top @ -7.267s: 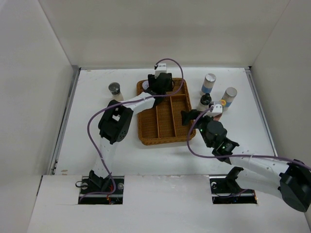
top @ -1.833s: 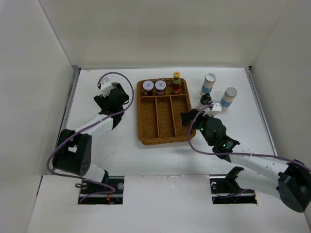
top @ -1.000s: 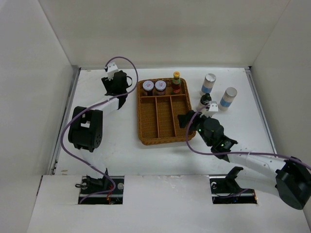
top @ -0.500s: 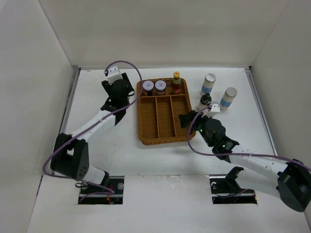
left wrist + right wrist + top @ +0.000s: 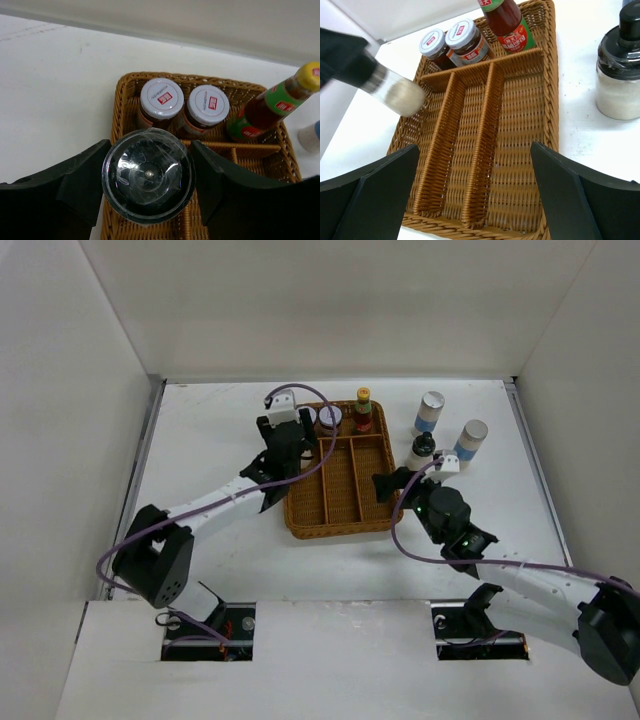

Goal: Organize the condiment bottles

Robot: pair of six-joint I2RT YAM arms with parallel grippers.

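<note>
My left gripper (image 5: 284, 448) is shut on the grey-lidded jar (image 5: 148, 181) and holds it above the left edge of the wicker tray (image 5: 345, 515). The jar's pale body also shows in the right wrist view (image 5: 397, 95). Two pink-white-lidded jars (image 5: 330, 417) (image 5: 161, 100) and the yellow-capped sauce bottle (image 5: 363, 410) stand in the tray's far compartment. The black-capped white bottle (image 5: 421, 452) and two silver-capped shakers (image 5: 430, 412) (image 5: 469, 440) stand on the table right of the tray. My right gripper (image 5: 390, 483) is open and empty over the tray's right side.
The tray's three long compartments (image 5: 520, 125) hold nothing. The black-capped bottle (image 5: 620, 75) stands just right of the tray's rim, close to my right gripper. White walls close the table at the back and sides.
My left gripper has carried the grey-lidded jar from the table left of the tray to above the tray's left edge. The right arm has barely moved.
</note>
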